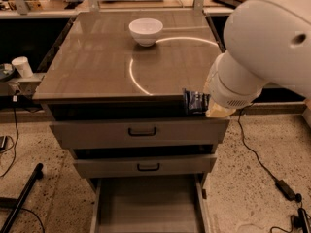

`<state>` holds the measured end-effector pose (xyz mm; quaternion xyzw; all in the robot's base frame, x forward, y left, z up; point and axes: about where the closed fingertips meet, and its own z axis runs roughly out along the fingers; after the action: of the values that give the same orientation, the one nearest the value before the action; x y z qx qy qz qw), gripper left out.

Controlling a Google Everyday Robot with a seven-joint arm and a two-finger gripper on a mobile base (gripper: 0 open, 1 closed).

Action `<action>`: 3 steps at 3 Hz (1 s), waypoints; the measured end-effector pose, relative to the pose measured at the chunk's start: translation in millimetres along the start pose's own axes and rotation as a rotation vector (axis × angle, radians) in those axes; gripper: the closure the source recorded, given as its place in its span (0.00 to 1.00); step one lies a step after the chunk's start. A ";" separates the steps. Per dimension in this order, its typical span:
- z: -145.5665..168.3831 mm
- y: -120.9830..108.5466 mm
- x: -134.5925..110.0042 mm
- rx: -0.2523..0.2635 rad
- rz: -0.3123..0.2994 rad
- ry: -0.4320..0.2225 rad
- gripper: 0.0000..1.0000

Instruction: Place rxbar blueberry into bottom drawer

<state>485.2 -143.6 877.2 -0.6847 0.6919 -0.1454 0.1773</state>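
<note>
Navy rxbar blueberry [195,102] pinched between gripper [208,107] jaws at front edge of cabinet [97,67], above open bottom drawer [148,203].

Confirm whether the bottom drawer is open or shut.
Open: the bottom drawer is pulled out, floor exposed. The tool holds the rxbar blueberry above, at the countertop's front edge.

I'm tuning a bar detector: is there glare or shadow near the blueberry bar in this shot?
Camera view: a bright arc of glare curves across the cabinet top, ending short of the rxbar blueberry; the bar, held by the gripper at the front right edge, sits dim against the dark gap.
</note>
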 end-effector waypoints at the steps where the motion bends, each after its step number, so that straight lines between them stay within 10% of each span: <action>1: 26.5 16.1 0.7 0.013 0.019 0.003 1.00; 3: 32.2 27.2 0.1 -0.002 0.040 0.001 1.00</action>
<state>475.2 -141.8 836.2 -0.6710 0.7055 -0.1415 0.1789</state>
